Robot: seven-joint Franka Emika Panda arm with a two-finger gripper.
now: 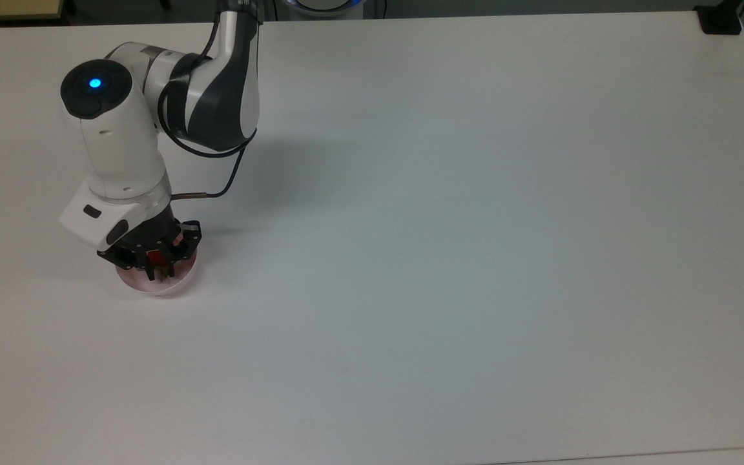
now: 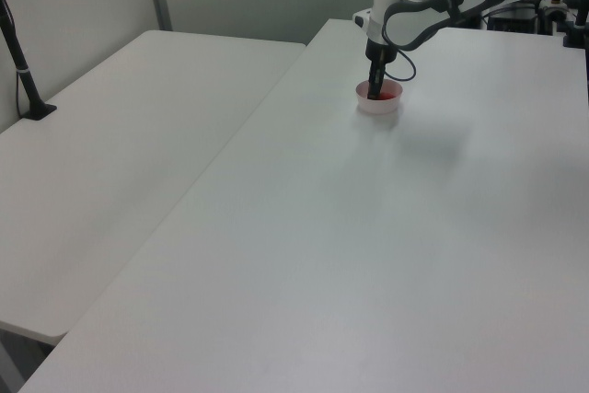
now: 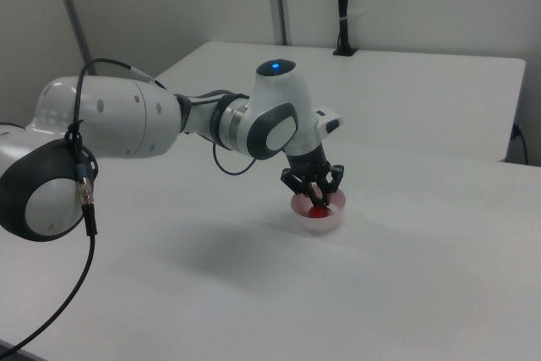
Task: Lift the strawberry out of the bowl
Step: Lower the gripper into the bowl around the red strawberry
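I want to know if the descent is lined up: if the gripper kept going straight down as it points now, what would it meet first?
Most likely the strawberry, lying in the bowl directly under the gripper; depth is hard to judge.

white robot arm (image 2: 419, 6) reaching straight down into the little pink bowl (image 2: 379, 98) at the far end of the white counter (image 2: 368, 255), bit of red inside the bowl (strawberry, presumably), second white table (image 2: 110, 144) just beside it, black post (image 2: 20, 62) clamped on that one
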